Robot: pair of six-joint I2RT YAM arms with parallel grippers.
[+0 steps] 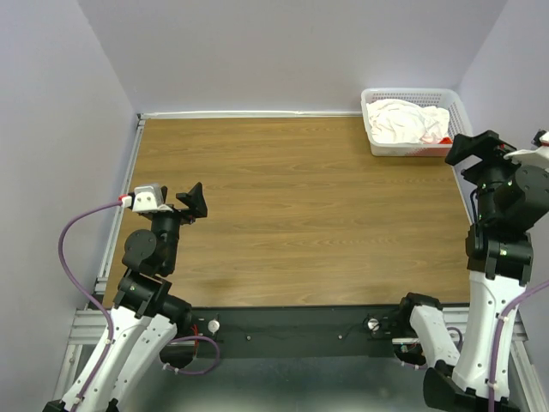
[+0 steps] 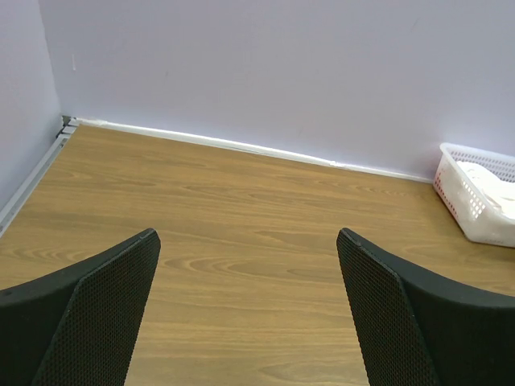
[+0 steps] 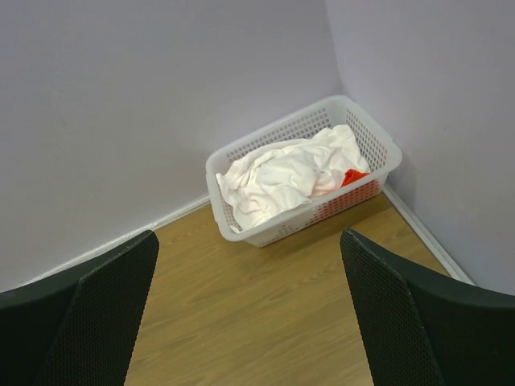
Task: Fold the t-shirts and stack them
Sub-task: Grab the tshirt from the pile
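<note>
The t-shirts lie crumpled in a white lattice basket [image 1: 382,144] at the table's far right corner. A white t-shirt [image 1: 405,120] [image 3: 282,173] fills most of it; an orange-red t-shirt [image 3: 352,176] [image 1: 444,141] peeks out beneath at the right end. My right gripper [image 3: 249,322] hovers open, short of the basket [image 3: 322,213], nothing between its fingers; from above it [image 1: 467,148] sits just right of the basket. My left gripper [image 2: 248,310] [image 1: 196,202] is open over bare wood at the left, far from the shirts, which show as a white edge [image 2: 492,183] in its view.
The wooden table [image 1: 292,215] is boxed in by lavender walls at the back and on both sides. A metal rail [image 1: 120,215] runs along its left edge. A black bar with the arm bases [image 1: 292,330] lines the near edge.
</note>
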